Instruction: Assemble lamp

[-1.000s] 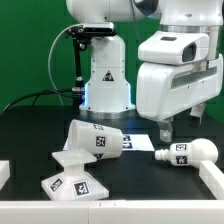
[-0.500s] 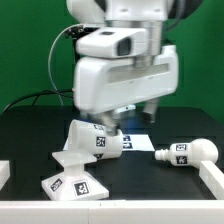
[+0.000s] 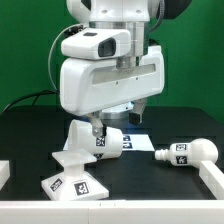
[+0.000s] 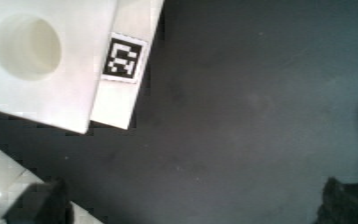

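Note:
The white tapered shade (image 3: 101,141) lies on its side at the middle of the black table. The flat square base (image 3: 72,180) sits in front of it, toward the exterior view's left. The round-headed bulb (image 3: 186,152) lies at the exterior view's right. My gripper (image 3: 115,121) hangs in front of the shade, open and empty. In the wrist view the base (image 4: 43,60), with its round socket and a tag on its edge, fills one corner. The dark fingertips (image 4: 34,205) stand wide apart, with only bare black table between them.
The marker board (image 3: 140,140) lies flat behind the shade. The robot's white pedestal (image 3: 105,95) stands at the back before a green wall. White rim pieces show at the table's front corners (image 3: 212,175).
The arm has swung from above the bulb to the exterior view's left and now hangs in front of the shade. The lamp parts have not moved.

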`<state>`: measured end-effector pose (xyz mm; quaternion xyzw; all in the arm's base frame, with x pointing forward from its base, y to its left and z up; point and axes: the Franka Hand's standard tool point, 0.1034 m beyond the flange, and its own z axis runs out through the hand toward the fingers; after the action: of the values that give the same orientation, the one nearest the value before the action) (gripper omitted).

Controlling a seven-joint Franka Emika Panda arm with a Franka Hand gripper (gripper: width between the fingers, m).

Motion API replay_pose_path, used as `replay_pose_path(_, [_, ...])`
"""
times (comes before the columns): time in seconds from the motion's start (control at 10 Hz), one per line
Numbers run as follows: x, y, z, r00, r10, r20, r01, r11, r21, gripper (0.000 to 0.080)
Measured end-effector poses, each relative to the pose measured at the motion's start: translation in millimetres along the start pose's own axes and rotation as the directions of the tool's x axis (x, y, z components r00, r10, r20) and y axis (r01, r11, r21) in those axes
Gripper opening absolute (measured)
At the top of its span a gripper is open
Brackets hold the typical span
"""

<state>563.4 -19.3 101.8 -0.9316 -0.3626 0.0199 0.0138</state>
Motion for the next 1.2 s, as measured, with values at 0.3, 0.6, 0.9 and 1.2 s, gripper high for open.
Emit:
replay_pose_path(0.3, [-26.5, 33.4, 3.5, 0.974, 0.223, -0.045, -0.224, 0.975, 0.000, 0.0700])
replay_pose_path(0.6, [-30.8, 34.8, 8.1, 0.976, 0.213, -0.041, -0.213, 0.977, 0.019, 0.0700])
replay_pose_path(0.9, [-30.3, 39.9, 9.1, 0.967, 0.250, -0.051, -0.250, 0.968, 0.008, 0.0700])
replay_pose_path(1.2, [-32.1, 69.2, 23.2, 0.954, 0.291, -0.077, -0.294, 0.955, -0.029, 0.0700])
